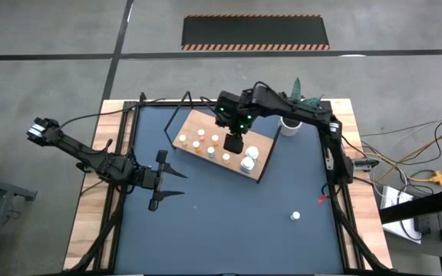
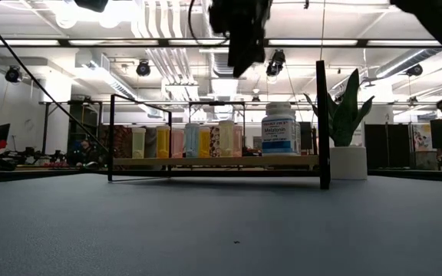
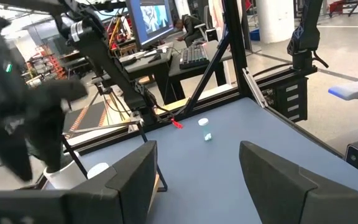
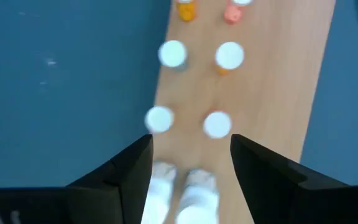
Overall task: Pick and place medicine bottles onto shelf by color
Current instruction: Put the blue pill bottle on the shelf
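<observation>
The little medicine bottles (image 1: 213,146) stand in rows on the shelf (image 1: 263,157). The right gripper (image 1: 233,142) hangs just above them, fingers (image 4: 132,171) apart and holding nothing. One bottle (image 1: 295,216) stands alone on the blue surface (image 1: 229,222). The left gripper (image 1: 176,175) waits well apart, fingers spread and empty.

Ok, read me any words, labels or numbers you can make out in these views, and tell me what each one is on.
"Melatonin": on the label of the large white bottle on the shelf, low view.
The smaller print on that label: too small to read.
The labels of the small bottles in the row: blurred, unreadable.
The monitor behind the table: unreadable.
</observation>
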Tool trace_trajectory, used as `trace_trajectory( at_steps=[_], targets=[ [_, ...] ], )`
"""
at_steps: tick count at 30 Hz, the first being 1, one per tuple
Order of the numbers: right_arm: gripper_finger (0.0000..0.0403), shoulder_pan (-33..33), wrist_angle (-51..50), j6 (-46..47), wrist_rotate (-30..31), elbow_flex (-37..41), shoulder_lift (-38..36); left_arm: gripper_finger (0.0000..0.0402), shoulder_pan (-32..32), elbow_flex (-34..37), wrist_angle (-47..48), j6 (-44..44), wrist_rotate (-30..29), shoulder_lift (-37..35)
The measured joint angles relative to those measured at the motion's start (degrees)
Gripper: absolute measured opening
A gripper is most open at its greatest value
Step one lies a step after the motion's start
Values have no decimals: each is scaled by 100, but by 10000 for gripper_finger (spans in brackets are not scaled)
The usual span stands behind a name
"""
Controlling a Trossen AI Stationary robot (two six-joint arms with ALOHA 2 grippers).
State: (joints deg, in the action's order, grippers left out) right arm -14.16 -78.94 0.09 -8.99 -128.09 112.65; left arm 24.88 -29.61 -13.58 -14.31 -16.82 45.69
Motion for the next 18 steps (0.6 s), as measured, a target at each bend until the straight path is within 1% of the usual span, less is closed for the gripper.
trace_trajectory(
  at_steps=[5, 10, 11, 13, 16, 18],
  targets=[
    [205, 387, -186, 319, -2, 36, -481, 212, 0, 0, -82, 4, 0, 2],
    [205, 1082, 3, 387, 8, 384, -1050, 212, 0, 0, -207, 10, 0, 2],
    [205, 1262, 202, 405, 46, 559, -1189, 212, -2, 0, -260, 11, 2, 2],
    [205, 1683, 836, 470, 348, 1077, -1482, 212, -1, 0, -392, 22, 0, 14],
    [205, 2308, 2000, 638, 981, 2183, -1948, 212, 0, 0, -712, 34, 2, 105],
    [205, 2674, 2610, 821, 1181, 2961, -2249, 212, 0, 0, -944, 36, 9, 214]
  ],
)
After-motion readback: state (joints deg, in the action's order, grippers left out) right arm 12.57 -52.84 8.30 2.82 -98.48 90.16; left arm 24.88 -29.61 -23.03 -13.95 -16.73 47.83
